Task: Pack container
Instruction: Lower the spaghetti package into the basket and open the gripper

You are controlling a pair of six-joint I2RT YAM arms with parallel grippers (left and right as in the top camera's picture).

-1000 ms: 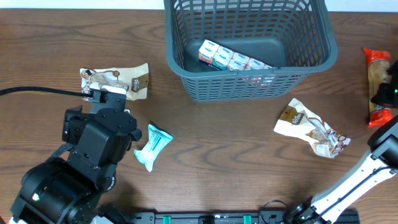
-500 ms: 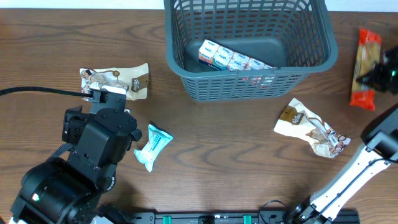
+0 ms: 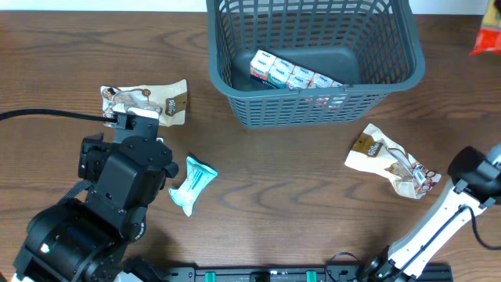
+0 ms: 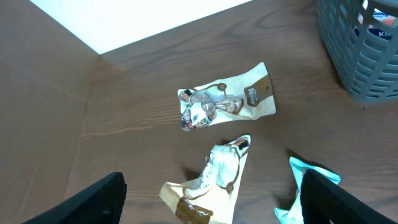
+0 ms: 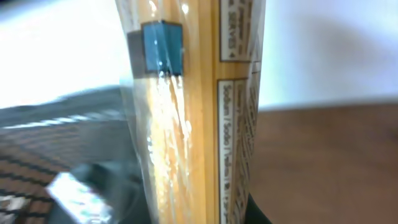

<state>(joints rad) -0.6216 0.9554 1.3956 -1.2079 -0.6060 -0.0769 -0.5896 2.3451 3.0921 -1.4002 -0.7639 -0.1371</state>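
The container (image 3: 313, 110), a dark grey-blue slotted basket, stands at the table's far middle with a row of white-and-blue packets (image 3: 290, 76) on its floor. My right gripper (image 5: 193, 211) is shut on an orange snack packet (image 5: 199, 112), which fills the right wrist view. In the overhead view only a corner of that packet (image 3: 487, 37) shows, at the top right edge. The container (image 5: 62, 124) is a blurred dark shape behind it. My left gripper (image 4: 214, 202) hangs open above a cream packet (image 4: 214, 183), apart from it.
A cream-and-brown packet (image 3: 145, 100) lies left of the container, and a teal packet (image 3: 190, 184) sits beside my left arm. Another cream packet (image 3: 394, 163) lies in front of the container's right end, near my right arm (image 3: 470, 176). The container's corner (image 4: 367, 56) shows in the left wrist view.
My right gripper has carried the orange packet up and away, from the table's right edge to the top right corner of the overhead view. The left arm has not moved.
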